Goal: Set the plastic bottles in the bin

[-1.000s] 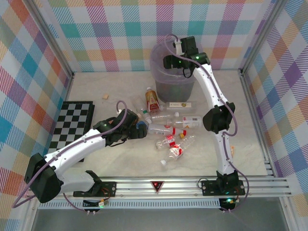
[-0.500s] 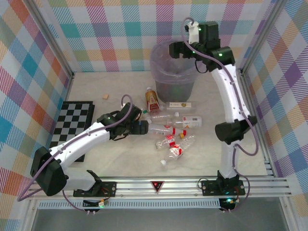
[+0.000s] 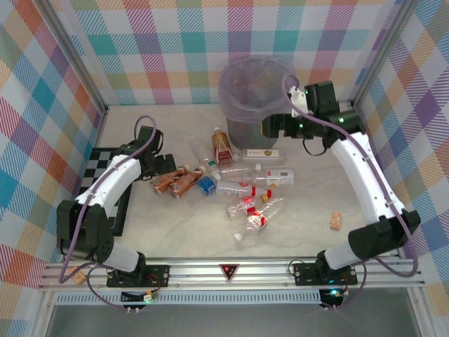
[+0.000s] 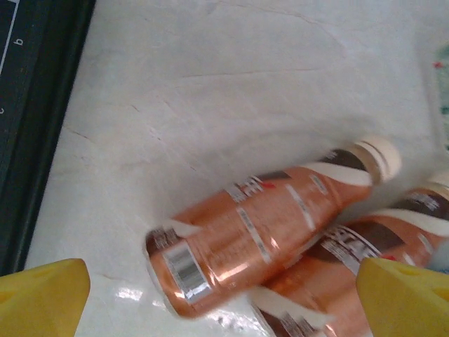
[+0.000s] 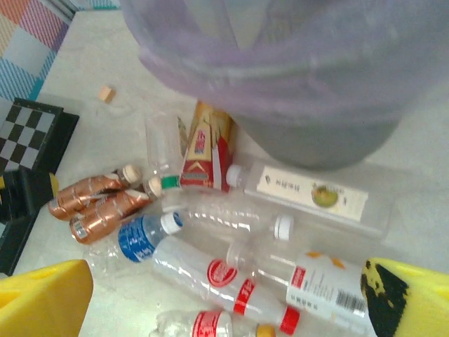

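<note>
Left claw [image 4: 224, 298]: your jaws apart, empty, aimed at brown bottles [image 4: 259, 225], likely to grasp.
Right claw [image 5: 224, 295]: apart, empty, beside bin [image 5: 280, 63].

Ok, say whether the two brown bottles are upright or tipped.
Tipped. Both brown bottles lie on their sides on the table, side by side.

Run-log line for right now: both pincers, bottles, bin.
left pincer: open, empty, at two brown bottles | right pincer: open, empty, beside bin | plastic bottles: pile lying on table
</note>
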Tool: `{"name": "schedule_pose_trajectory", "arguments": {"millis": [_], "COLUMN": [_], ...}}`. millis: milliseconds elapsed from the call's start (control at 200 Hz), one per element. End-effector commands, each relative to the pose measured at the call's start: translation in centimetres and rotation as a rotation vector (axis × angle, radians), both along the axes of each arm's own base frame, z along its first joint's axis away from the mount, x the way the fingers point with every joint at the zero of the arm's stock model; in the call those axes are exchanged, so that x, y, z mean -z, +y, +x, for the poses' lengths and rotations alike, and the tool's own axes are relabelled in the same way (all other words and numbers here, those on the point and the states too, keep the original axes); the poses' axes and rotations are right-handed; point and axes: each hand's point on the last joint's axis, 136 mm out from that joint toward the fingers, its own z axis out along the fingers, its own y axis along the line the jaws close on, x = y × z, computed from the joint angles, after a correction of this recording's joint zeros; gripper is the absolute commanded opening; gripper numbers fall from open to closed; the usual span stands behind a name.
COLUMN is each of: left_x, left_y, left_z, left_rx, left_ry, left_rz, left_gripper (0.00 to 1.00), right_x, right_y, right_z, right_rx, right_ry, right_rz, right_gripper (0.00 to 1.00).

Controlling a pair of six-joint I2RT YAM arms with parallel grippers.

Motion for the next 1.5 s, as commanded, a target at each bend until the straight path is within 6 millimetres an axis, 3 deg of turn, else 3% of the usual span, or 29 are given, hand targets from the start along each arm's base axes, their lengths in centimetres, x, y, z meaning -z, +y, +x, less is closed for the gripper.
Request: {"name": "schedule_pose_trajectory", "arguments": {"millis": [0,260,580,815,970,1120,1285,1495], "left_x": [1.3,4.3,7.7,8.7,9.5,9.6,9.0,6.7], "left_y": [-0.5,-0.7,-0.2,-0.4,-0.3,-0.2,-0.1,-0.2], "left_z": [1.1,0.8,-0.2,-1.7,-2.3,-2.6,-2.9,-2.5], "left_rx": [0.076,0.138,0.049,0.006,-0.018,-0.046,-0.051,-0.033], "left_ry": [0.032,0.13,0.188,0.205,0.222,0.214,0.206,0.169], "left_rz": [-0.019,-0.002,-0.016,-0.051,-0.056,-0.068,-0.068,-0.069], "left_gripper": [0.98,1.0,1.0,1.0,0.92,0.8,0.72,0.65], "right_x": [-0.3,2.1,2.9,3.5,3.8,3.9,3.6,2.8], "right_y": [-1.4,-3.9,-3.8,-3.9,-3.7,-3.6,-3.5,-2.4], "right_z": [-2.0,-3.7,-4.1,-4.2,-3.9,-3.9,-4.0,-4.5], "right_rx": [0.041,0.12,0.121,0.126,0.123,0.12,0.116,0.079], "right_ry": [-0.003,0.048,0.067,0.073,0.08,0.086,0.077,0.064], "right_rz": [0.02,0.014,0.034,0.03,0.039,0.044,0.051,0.128], "right_gripper": [0.97,0.97,0.97,0.96,0.96,0.96,0.96,0.96]}}
